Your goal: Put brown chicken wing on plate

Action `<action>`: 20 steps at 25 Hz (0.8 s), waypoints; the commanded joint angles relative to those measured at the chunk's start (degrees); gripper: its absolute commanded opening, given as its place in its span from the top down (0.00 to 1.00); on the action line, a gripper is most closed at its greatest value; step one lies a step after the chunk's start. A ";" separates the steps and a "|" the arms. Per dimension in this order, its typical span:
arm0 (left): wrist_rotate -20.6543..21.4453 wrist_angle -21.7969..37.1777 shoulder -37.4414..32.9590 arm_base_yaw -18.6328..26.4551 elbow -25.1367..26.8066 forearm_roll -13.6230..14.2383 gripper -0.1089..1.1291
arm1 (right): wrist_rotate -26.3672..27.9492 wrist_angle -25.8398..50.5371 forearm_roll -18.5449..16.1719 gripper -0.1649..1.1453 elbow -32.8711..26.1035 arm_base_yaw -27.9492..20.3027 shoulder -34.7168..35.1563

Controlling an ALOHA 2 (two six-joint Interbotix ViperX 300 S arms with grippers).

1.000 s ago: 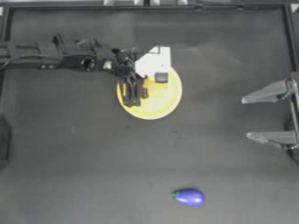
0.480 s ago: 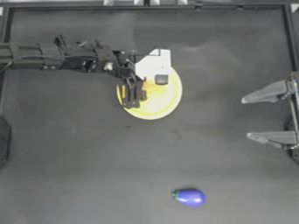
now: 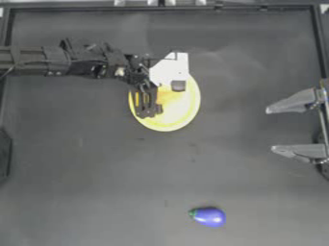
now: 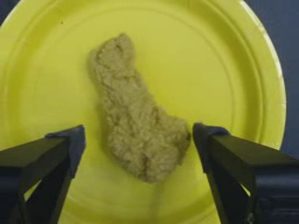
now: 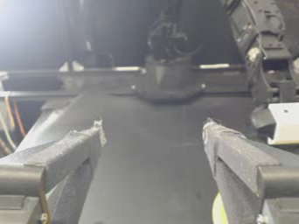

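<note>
On the plate, directly between the left gripper jaws: the brown chicken wing, lying flat on the yellow surface. Jaws spread wide, released, gap on both sides of the wing, no contact. Top view: the left gripper sits over the plate's left half. Right gripper parked at the right edge, jaws apart, nothing in them. Purple eggplant well apart from both grippers.

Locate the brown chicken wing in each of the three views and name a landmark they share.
Top view: brown chicken wing lies on the plate, partly hidden under the open left gripper.
Left wrist view: wing at picture centre, lying between the jaws.
Right wrist view: not in it.
Shared landmark: the yellow plate, a sliver in right wrist.
</note>
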 commanded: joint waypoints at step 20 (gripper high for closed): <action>-0.09 -1.41 -22.50 -5.89 3.08 -0.09 0.10 | -0.09 -0.44 0.18 0.12 -0.62 0.00 -0.09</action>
